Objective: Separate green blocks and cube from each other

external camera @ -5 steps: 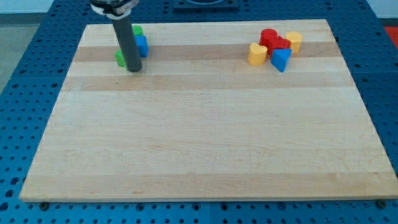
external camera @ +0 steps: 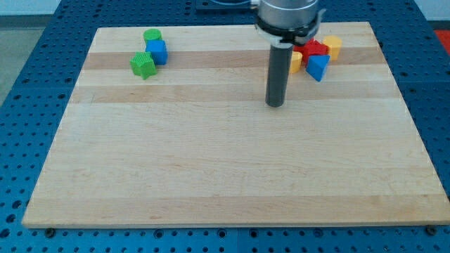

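While your tip [external camera: 274, 105] holds nothing, well right of the blue cube [external camera: 157, 51], green blocks [external camera: 152, 36] and [external camera: 142, 65] touch that cube; a careless return shoves all three together.

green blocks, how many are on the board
2, both at the view's top left: one above the blue cube, one at its lower left. The rod could hide others.
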